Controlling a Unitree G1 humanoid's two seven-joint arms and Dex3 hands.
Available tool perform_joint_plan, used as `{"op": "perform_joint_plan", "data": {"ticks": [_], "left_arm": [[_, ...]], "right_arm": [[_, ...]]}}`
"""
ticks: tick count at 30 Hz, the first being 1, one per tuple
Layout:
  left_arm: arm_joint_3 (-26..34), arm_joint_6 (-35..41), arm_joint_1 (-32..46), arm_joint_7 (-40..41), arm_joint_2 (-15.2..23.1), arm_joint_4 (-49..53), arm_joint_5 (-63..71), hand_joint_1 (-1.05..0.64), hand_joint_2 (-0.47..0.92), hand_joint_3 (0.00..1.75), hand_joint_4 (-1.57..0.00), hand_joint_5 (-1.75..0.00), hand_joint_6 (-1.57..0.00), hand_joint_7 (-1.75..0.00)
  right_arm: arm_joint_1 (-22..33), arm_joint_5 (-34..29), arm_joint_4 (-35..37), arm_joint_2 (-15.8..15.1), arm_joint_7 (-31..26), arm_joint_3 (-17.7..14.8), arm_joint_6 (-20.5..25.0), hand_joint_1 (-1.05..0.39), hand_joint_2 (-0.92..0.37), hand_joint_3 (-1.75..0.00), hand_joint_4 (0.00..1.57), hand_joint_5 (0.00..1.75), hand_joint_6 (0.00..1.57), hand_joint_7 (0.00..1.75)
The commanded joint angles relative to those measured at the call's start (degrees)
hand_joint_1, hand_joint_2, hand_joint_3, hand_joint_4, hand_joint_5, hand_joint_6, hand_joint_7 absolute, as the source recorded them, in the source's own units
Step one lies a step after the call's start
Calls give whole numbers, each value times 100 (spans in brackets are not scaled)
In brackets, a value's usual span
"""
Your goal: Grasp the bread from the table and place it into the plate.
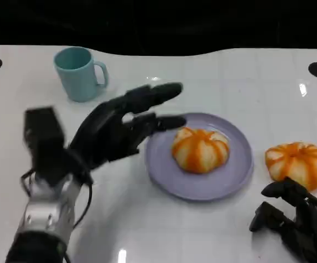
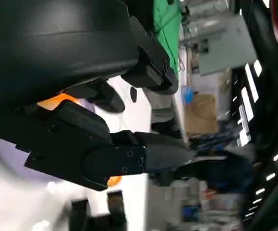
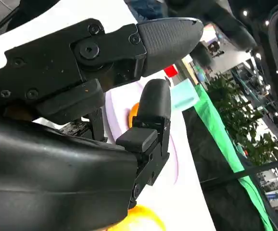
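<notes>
Risk, operator: your left hand (image 1: 126, 127), fingers spread and empty beside the lavender plate (image 1: 159, 164), could knock the plated striped bun (image 1: 200, 149); your right hand (image 1: 293, 219), fingers curled on nothing, could shove the table bun (image 1: 296, 163) away.

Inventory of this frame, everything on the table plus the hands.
bread: 2, orange and white striped; one on the plate, one on the table right of the plate
plate: 1, lavender, table centre
mug: 1, light teal, upright, far left
table: 1, white, glossy
left hand: 1, black, open, fingers reaching to the plate's left rim
right hand: 1, black, holds nothing, just near side of the loose bread
</notes>
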Motion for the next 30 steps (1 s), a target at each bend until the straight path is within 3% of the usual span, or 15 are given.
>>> {"op": "perform_joint_plan", "data": {"ticks": [1, 2, 4, 7, 8, 10, 11, 12, 15, 20, 23, 30], "left_arm": [[115, 203, 75, -61, 53, -338, -117, -72, 92, 44, -74, -46, -66, -11], [334, 673, 515, -133, -107, -756, -732, -71, 92, 44, -76, -53, -70, -13], [609, 1346, 1096, -199, -302, -1361, -1527, -64, 92, 42, -74, -92, -82, -22], [670, 2024, 1622, 40, -367, -2078, -1909, -62, 92, 41, -72, -102, -85, -24], [678, 2332, 1886, 206, -395, -2418, -2036, -62, 92, 39, -74, -132, -86, -49], [665, 2806, 2332, 455, -420, -2961, -2199, -62, 92, 38, -73, -150, -78, -80], [651, 2952, 2477, 525, -419, -3133, -2229, -61, 92, 41, -73, -164, -72, -107], [642, 3066, 2581, 585, -418, -3268, -2254, -60, 92, 41, -73, -169, -69, -119], [644, 3373, 2942, 806, -484, -3545, -2330, -59, 92, 41, -77, -174, -67, -138], [655, 3528, 3230, 892, -513, -3645, -2290, -58, 92, 39, -80, -175, -66, -146], [644, 3464, 3441, 791, -492, -3507, -2195, -56, 92, 35, -83, -175, -63, -164], [638, 3394, 3441, 687, -514, -3340, -2127, -55, 92, 37, -83, -175, -63, -168]], "right_arm": [[81, -11, 53, -23, -70, -13, 16, -51, -92, -21, 67, 147, 58, 117], [42, -12, 117, -33, 3, -14, -45, -51, -92, -21, 67, 147, 58, 117], [-11, -15, 208, -45, 101, -17, -129, -52, -92, -23, 66, 149, 58, 118], [-34, -6, 272, -29, 148, -35, -203, -52, -92, -24, 66, 150, 58, 119], [-36, 1, 286, -16, 156, -43, -229, -52, -92, -24, 66, 150, 58, 119], [-9, -24, 234, -2, 89, -37, -212, -52, -92, -24, 66, 150, 58, 118], [13, -48, 184, -2, 34, -27, -180, -53, -92, -23, 66, 149, 59, 117], [30, -64, 147, -3, -7, -18, -158, -53, -92, -23, 67, 148, 60, 116], [64, -49, 86, 20, -53, -18, -143, -52, -92, -23, 67, 148, 60, 114], [80, -13, 20, 25, -73, -12, -60, -51, -92, -23, 67, 148, 60, 113], [83, 27, -64, 6, -67, -6, 98, -52, -92, -22, 67, 148, 62, 114], [125, 8, -156, -20, -59, -25, 161, -51, -92, -23, 68, 147, 62, 113]]}}
